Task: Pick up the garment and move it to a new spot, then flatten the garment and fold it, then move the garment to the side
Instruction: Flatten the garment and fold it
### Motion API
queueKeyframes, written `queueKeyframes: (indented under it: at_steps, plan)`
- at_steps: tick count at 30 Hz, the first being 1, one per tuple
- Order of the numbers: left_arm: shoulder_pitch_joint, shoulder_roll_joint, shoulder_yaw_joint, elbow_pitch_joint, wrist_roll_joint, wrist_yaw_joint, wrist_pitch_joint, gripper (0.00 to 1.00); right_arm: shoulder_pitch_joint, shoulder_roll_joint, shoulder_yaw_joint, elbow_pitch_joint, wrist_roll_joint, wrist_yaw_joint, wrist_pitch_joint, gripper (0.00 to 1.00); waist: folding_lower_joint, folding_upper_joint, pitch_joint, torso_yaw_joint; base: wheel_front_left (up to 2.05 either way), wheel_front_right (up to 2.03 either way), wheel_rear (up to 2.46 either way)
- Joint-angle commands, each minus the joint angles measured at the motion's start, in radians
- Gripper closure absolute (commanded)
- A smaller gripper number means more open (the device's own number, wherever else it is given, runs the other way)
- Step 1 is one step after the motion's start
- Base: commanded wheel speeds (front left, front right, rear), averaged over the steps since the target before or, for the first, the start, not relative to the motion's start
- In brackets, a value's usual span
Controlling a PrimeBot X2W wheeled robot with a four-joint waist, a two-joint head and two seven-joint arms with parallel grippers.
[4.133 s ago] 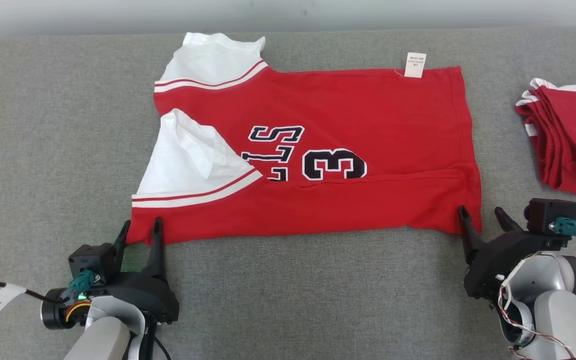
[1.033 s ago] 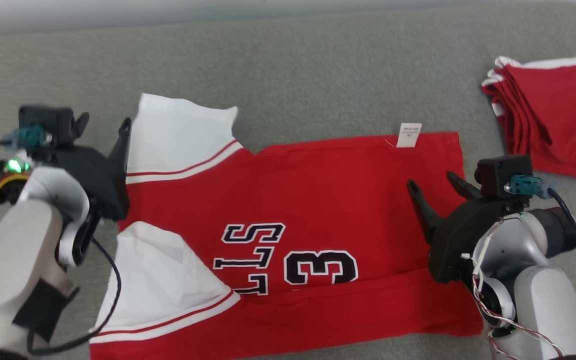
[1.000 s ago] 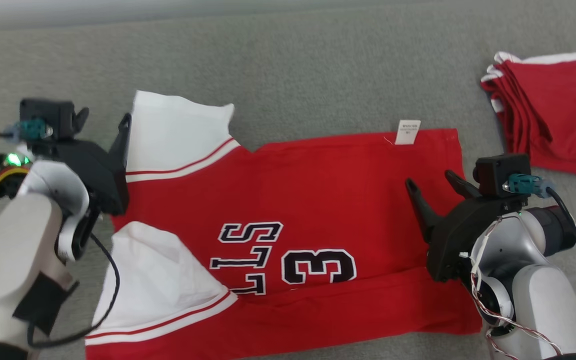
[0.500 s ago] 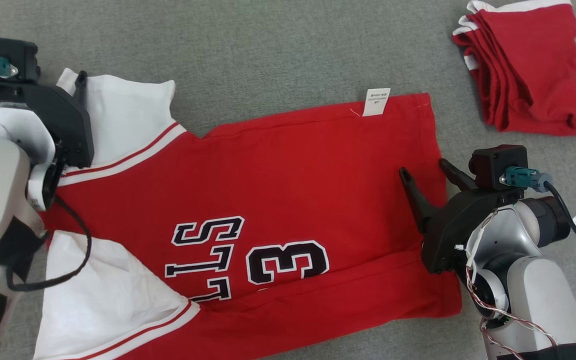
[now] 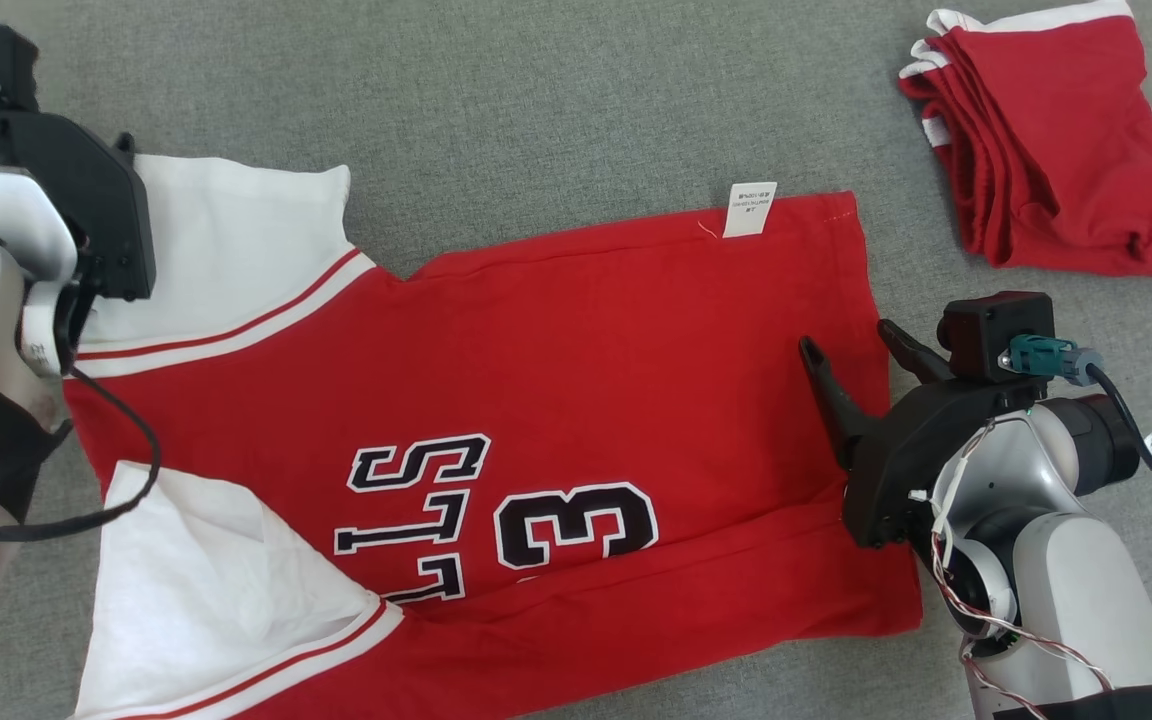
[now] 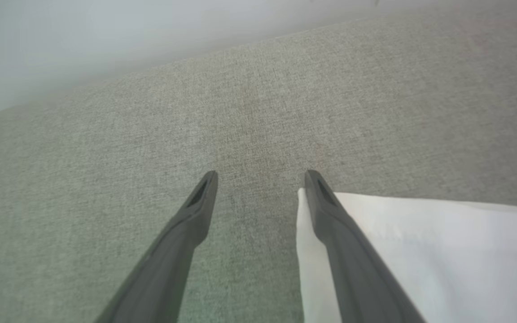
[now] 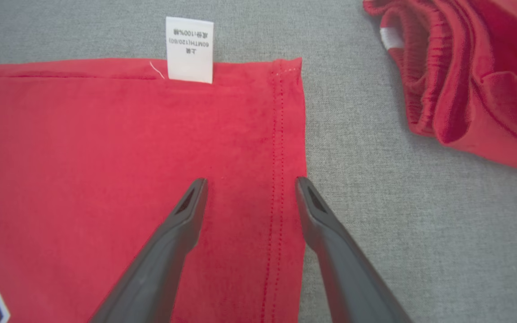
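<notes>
Shirt point(image 5: 576, 400) lies flat across the middle of the grey cushion point(image 5: 556, 110). It looks light, limp and prone to sliding on itself, so it is best pinched at the far corners: white sleeve point(image 5: 226, 230) and stitched hem point(image 7: 285, 179). Left gripper point(image 6: 260, 177) has fingers spread, one tip over the sleeve corner, and right gripper point(image 5: 845, 336) has fingers spread astride the hem, both empty. Versus the earliest frame, both have left the shirt's near-edge corners for its far side, and the camera has tipped forward.

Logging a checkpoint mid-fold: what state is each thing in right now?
Red jersey with white sleeves: spread flat, near sleeve turned in.
White care label: sticking out past the far edge.
Pile of red garments: folded, apart from the jersey.
Left pincer: open, at far sleeve's corner.
Right pincer: open, over the jersey's hemmed end.
</notes>
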Motion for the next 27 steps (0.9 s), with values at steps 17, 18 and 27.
queueKeyframes:
  at_steps: [17, 18, 27]
  plan:
    - [0.059, 0.01, 0.018, -0.117, -0.055, 0.066, 0.121, 0.0, 0.024, 0.002, -0.023, -0.032, -0.009, 0.0, 0.015, 0.0, -0.0001, 0.0, -0.007, 0.004, 0.0, 0.0, 0.0]
    - [0.062, 0.015, 0.014, -0.127, -0.053, 0.069, 0.131, 0.0, 0.026, 0.002, -0.023, -0.031, -0.01, 0.0, 0.017, 0.0, -0.0001, 0.0, -0.01, 0.006, 0.0, 0.0, 0.0]
    - [0.11, 0.039, -0.001, -0.193, -0.067, 0.088, 0.194, 0.0, 0.008, 0.001, 0.009, -0.02, 0.008, 0.0, 0.023, 0.0, -0.0001, 0.0, -0.015, -0.007, 0.0, 0.0, 0.0]
